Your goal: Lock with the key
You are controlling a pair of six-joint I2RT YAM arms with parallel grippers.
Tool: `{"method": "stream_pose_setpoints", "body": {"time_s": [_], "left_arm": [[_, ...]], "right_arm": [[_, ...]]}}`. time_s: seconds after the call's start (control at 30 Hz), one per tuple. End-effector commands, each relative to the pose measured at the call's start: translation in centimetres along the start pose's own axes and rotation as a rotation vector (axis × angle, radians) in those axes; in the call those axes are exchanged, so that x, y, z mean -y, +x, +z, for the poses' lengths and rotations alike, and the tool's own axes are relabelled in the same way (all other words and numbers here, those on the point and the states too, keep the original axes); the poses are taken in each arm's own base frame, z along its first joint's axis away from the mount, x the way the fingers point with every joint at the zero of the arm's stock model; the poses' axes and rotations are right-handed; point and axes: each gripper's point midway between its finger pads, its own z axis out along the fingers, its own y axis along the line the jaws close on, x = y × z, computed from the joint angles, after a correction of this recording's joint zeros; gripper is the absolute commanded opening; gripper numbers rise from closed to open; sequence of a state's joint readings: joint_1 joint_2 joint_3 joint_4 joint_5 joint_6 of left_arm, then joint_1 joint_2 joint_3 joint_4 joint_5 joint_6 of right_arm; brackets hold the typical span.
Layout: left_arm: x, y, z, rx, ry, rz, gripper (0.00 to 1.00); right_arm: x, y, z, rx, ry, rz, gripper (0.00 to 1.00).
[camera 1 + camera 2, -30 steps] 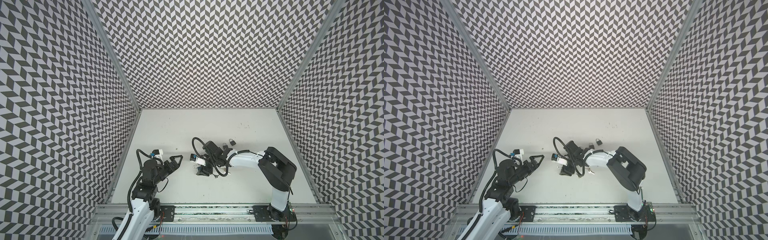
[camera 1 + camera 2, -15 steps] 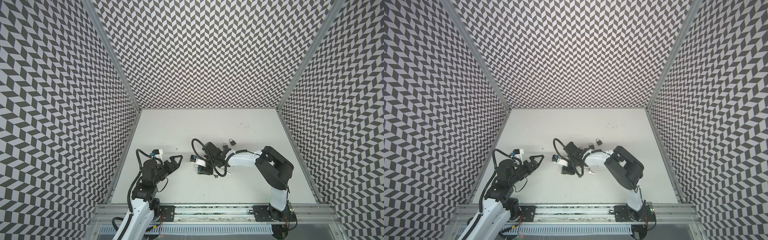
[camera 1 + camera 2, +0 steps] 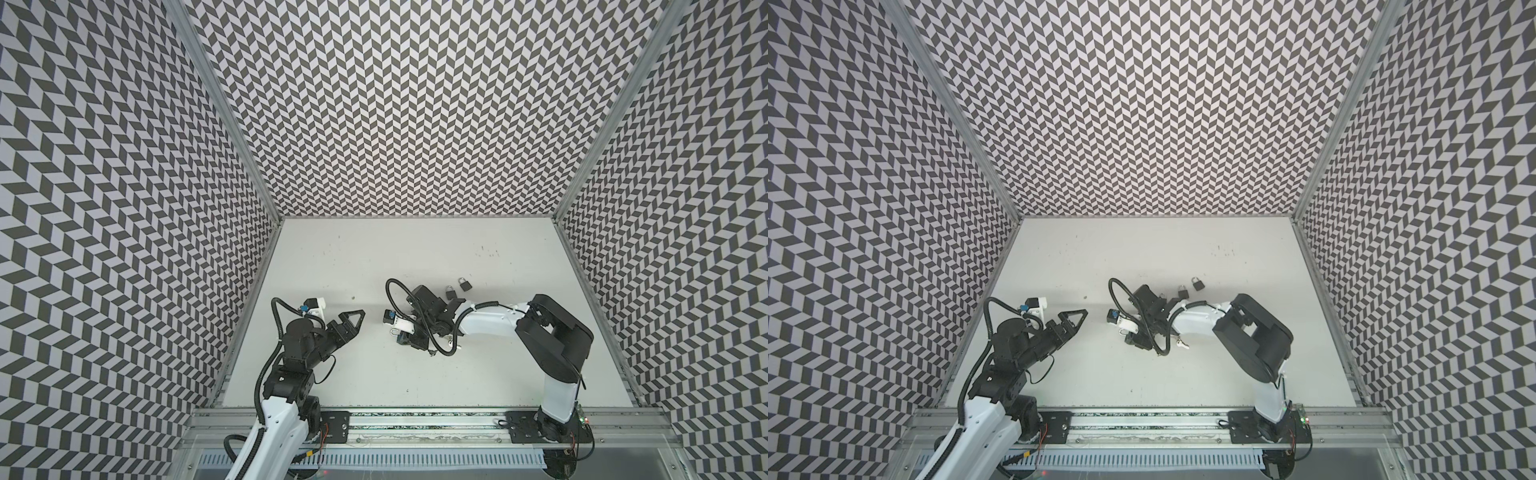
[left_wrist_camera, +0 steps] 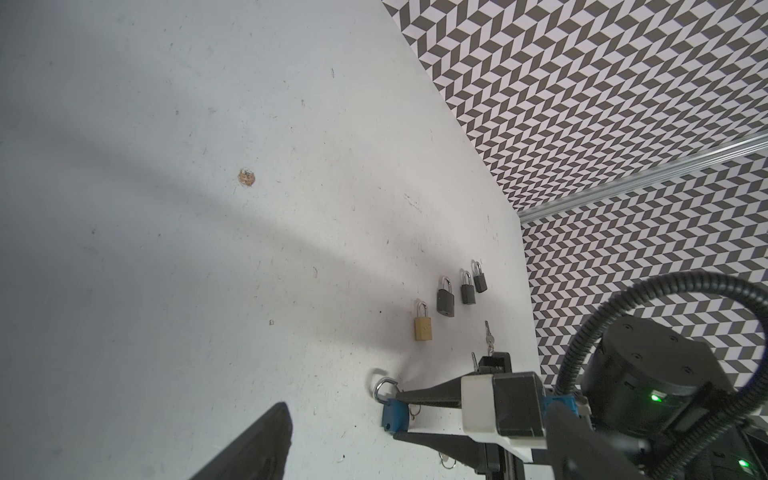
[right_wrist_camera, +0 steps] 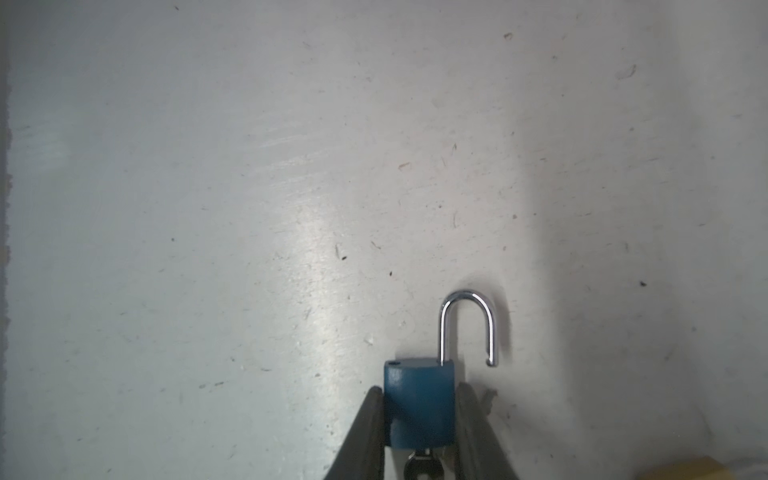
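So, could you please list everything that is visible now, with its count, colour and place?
blue padlock: one, blue, silver shackle swung open, lying on the table
inserted key: one, silver, in the blue padlock's keyhole
brass padlock: one, gold, on the table beyond the right gripper
grey padlocks: three, dark grey, shackles closed, in a row beside the brass padlock
loose keys: two, silver, on the table near the right arm
table: one, white, scuffed
walls: three, grey-and-white chevron, around the table
left gripper: one, black, open, empty, left side
right gripper: one, black, shut on the blue padlock
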State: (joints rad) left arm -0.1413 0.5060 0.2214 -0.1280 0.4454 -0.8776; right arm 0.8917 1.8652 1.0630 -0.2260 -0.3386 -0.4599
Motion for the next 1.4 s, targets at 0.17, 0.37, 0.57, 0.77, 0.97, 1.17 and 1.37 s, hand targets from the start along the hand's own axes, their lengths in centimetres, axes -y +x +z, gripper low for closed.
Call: {"method": "stream_pose_setpoints", "body": {"time_s": [0.17,0.37,0.57,0.77,0.97,1.17,1.37], "left_arm": [[5.8,-3.7,-1.5,0.063,0.087,0.171,0.94],[12.1,-3.7,-2.0,0.009,0.321,0.334,0.85],[16.2,0.0,-0.9,-0.130,0.444,0.458,0.84],[18.3,3.4,0.0,-0.224,0.522,0.488,0.82],[18.7,4.5,0.3,-0.252,0.534,0.493,0.67],[18.5,4.8,0.7,-0.265,0.532,0.482,0.44],[18.5,5.4,1.0,-0.287,0.534,0.484,0.32]], "right_arm": [[0.0,-6.6,-8.4,0.345,0.140,0.123,0.16],[-1.3,-7.9,-15.4,0.603,0.137,0.274,0.14],[-4.2,-9.0,-19.6,0.740,0.064,0.173,0.14],[-5.5,-9.4,-19.2,0.708,-0.010,0.107,0.14],[-5.6,-9.6,-19.0,0.694,-0.022,0.099,0.14],[-5.4,-9.5,-18.9,0.692,-0.017,0.101,0.14],[-5.2,-9.7,-19.0,0.696,-0.008,0.106,0.14]]}}
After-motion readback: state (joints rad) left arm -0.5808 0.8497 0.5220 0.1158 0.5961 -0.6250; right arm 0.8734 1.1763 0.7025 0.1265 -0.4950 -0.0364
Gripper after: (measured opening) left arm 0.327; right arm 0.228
